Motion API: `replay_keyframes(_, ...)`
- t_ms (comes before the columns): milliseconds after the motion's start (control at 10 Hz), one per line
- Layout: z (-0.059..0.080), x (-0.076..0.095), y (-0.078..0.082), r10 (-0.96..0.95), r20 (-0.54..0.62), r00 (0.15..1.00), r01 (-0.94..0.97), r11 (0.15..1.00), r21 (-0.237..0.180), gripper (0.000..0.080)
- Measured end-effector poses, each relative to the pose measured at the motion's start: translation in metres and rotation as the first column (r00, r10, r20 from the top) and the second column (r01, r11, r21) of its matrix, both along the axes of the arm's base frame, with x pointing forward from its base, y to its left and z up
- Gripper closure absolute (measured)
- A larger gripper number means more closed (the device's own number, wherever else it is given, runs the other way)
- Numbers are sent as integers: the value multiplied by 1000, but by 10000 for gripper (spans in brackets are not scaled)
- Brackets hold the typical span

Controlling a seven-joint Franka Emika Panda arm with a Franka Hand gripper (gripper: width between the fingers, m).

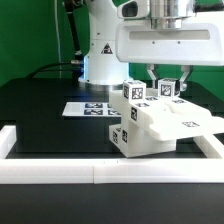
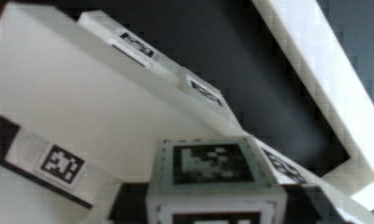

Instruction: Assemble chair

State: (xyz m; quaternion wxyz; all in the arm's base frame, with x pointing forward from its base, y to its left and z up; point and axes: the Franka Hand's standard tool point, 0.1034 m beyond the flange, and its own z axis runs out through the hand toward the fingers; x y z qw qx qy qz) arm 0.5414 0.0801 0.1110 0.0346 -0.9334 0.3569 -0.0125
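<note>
Gripper (image 1: 165,84): clamped on a tagged post atop chair (image 1: 150,122). Chair: rigid, light, smooth-faced by look; hold square posts across flat sides.

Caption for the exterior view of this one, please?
Panda gripper closed on a tagged post of a partly assembled white chair on a black table, marker board behind.
</note>
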Motion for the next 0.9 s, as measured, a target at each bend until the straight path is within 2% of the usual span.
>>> replay_keyframes(400, 0, 0, 1, -245, -16, 969, 245, 969, 11, 512)
replay_keyframes(900, -1, -1, 4, -519, -43, 853, 521, 853, 29, 512)
